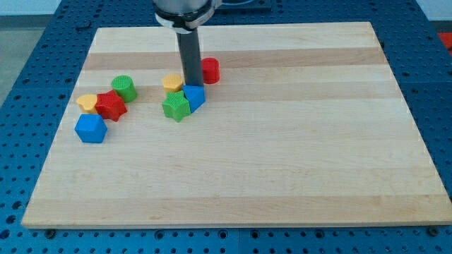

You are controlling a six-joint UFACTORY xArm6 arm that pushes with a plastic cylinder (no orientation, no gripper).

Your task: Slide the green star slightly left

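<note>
Resting on pale wooden board [282, 162] over blue pegboard bench [28, 42], green star [176, 106] sits upper left of centre. We see my tip [192, 86] just above-right, no fingers, bare rod. Blue block [193, 96] and yellow block [173, 83] touching star; red cylinder [210, 70] near.

Wooden board [282, 162] lay on a blue pegboard bench [42, 42]. My tip [192, 85] sat at the top edge of the blue block [194, 97], between the yellow block [172, 83] and the red cylinder [210, 70]. Green star [176, 106] touched the blue block's left side. Well apart at the view's left: green cylinder [123, 87], red star [111, 105], yellow heart [87, 103], blue cube [90, 128].
</note>
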